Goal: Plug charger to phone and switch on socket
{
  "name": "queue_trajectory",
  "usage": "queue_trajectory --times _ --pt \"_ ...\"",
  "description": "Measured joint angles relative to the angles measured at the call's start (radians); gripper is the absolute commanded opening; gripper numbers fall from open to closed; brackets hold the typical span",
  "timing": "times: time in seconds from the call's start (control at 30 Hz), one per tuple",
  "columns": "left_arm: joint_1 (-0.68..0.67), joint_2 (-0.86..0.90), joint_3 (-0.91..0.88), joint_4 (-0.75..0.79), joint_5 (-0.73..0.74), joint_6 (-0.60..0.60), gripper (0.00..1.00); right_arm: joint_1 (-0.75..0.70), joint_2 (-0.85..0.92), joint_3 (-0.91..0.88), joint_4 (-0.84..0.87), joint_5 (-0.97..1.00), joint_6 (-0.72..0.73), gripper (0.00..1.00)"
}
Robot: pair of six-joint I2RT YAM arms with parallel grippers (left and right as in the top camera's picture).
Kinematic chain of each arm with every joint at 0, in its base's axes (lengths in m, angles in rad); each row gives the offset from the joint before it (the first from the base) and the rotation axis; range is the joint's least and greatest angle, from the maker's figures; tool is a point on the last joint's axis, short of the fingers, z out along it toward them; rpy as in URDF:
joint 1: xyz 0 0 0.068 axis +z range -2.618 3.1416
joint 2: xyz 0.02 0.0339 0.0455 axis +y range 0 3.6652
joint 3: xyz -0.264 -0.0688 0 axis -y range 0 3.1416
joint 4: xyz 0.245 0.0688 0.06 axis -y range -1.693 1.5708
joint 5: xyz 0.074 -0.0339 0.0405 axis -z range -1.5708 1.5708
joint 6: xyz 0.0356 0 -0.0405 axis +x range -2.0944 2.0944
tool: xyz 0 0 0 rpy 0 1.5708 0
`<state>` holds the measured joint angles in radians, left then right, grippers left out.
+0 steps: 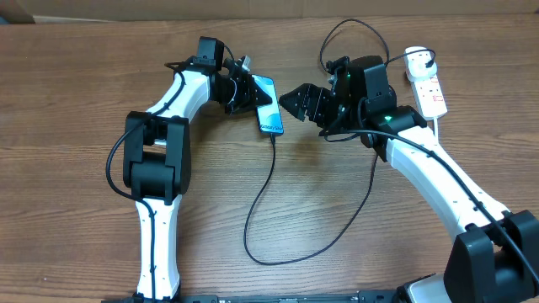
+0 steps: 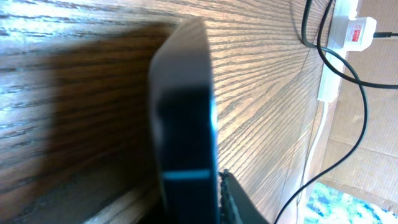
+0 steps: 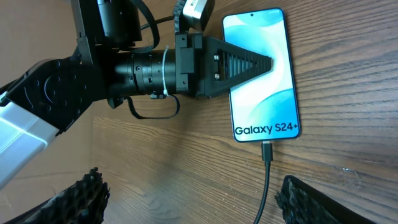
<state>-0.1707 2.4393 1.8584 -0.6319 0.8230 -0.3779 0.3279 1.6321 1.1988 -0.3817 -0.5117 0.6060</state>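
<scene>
The phone is held above the wooden table, screen up, reading "Galaxy S24+". The charger is a thin black cable; its connector tip sits in the phone's bottom port, and it loops across the table toward the socket, a white strip at the far right. My left gripper is shut on the phone, one finger lying across the screen. In the left wrist view I see the phone edge-on, with a finger against it. My right gripper hangs open just to the right of the phone, holding nothing.
The socket's thick white cord runs down beside my right arm. In the left wrist view the socket shows far off with black cable in front of it. Cardboard borders the table's far edge.
</scene>
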Motion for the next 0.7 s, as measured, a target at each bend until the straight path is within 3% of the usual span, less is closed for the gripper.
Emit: queue_trajectory --times 0.17,0.37,0.43,0.7 --pt "0.0 0.0 0.0 0.0 -0.012 -0.005 0.19 0.0 0.0 0.0 -0.007 0.003 0.0 0.87" --pt "0.0 0.0 0.0 -0.012 -0.075 -0.01 0.33 0.0 0.0 0.0 -0.024 0.007 0.0 0.87" --pt "0.0 -0.001 0.003 -0.023 -0.087 -0.006 0.42 0.0 0.0 0.0 -0.024 0.011 0.0 0.87" --pt "-0.003 -0.027 0.03 -0.114 -0.192 0.018 0.56 0.0 0.0 0.0 -0.026 0.022 -0.001 0.87"
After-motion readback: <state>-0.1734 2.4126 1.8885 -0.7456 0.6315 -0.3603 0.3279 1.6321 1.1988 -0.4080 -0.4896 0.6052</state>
